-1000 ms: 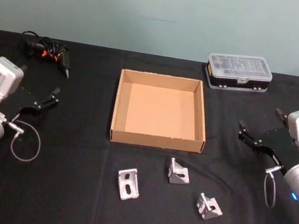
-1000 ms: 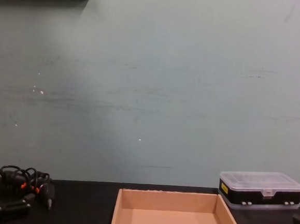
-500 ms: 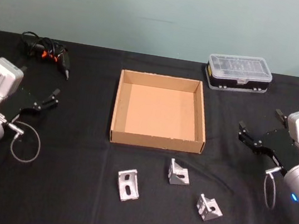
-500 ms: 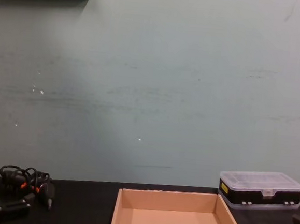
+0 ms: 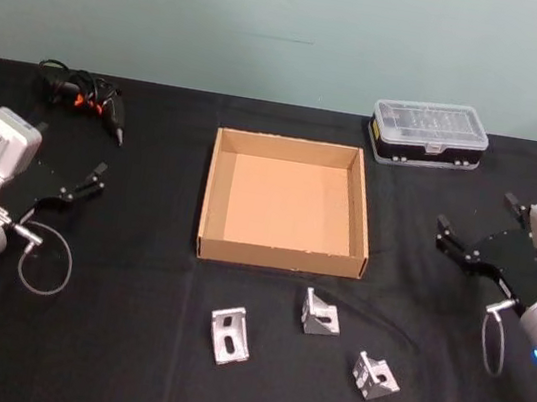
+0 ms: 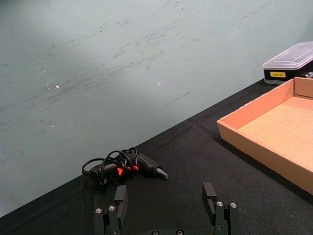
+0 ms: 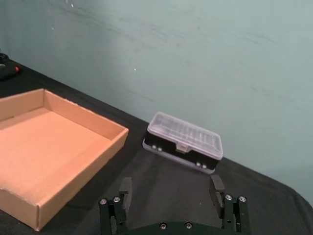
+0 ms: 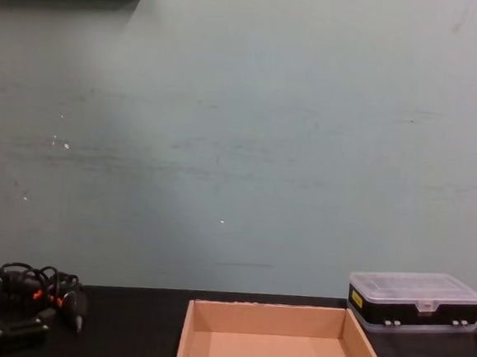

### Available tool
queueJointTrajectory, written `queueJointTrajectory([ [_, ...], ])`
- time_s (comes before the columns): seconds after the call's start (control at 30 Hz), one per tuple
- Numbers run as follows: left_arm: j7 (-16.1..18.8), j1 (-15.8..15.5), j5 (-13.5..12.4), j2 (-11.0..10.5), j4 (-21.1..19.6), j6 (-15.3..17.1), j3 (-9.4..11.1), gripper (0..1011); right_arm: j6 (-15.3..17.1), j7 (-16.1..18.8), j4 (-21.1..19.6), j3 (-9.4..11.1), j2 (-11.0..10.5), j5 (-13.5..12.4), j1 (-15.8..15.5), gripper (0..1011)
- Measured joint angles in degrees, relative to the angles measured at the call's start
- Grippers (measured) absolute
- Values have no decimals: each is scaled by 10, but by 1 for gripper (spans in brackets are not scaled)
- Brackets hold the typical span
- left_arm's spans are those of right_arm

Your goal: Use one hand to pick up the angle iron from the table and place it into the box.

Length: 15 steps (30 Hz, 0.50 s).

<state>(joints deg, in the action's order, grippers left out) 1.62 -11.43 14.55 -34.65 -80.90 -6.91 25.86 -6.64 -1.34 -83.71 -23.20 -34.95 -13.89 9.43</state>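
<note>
Three angle irons [image 5: 320, 312] are lying on the table [image 5: 126, 342] in front of the box [image 5: 288, 204], on the robot's side, the middle one nearest its front wall, and the box is sitting with nothing inside. The left gripper [image 6: 164, 195] is hanging well to the left of the box and the right gripper [image 7: 168, 188] well to the right, each with its fingers spread apart and holding nothing. A case [image 5: 428, 132] is sitting behind the box to the right, and a corded tool [image 5: 87, 98] is lying behind it to the left.
</note>
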Motion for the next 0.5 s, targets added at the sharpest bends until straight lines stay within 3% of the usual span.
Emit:
queueJointTrajectory([
  [0.3, 0, 0, 0, 0, 0, 0, 0, 1000, 24, 35, -61, 30, -25, -24, -23, 1004],
  [0.4, 0, 0, 0, 0, 0, 0, 0, 1000, 45, 59, -91, 45, -41, -45, -33, 1004],
  [0.5, 0, 0, 0, 0, 0, 0, 0, 1000, 68, 86, -121, 68, -53, -85, -47, 1004],
])
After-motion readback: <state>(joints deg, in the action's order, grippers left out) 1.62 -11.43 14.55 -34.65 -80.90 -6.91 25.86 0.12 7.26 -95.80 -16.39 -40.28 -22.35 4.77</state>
